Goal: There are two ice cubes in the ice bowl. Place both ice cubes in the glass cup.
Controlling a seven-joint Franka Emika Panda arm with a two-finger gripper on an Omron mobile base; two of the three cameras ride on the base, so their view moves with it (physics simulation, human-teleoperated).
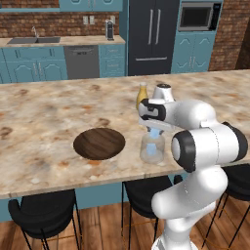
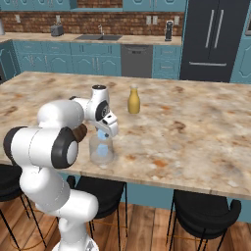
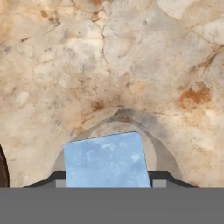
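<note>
Pale-blue ice is seen in two places: one cube (image 3: 107, 160) is clamped between the tips of the hand (image 1: 154, 131), directly above the mouth of the cup (image 1: 152, 149), and a second bluish mass is visible low inside the cup. The cup is positioned upright on the marbled worktop (image 1: 49, 112), near its front edge. The bowl (image 1: 99, 143) is located just left of the cup, apart from it. A yellow bottle (image 2: 133, 100) is placed behind the cup.
</note>
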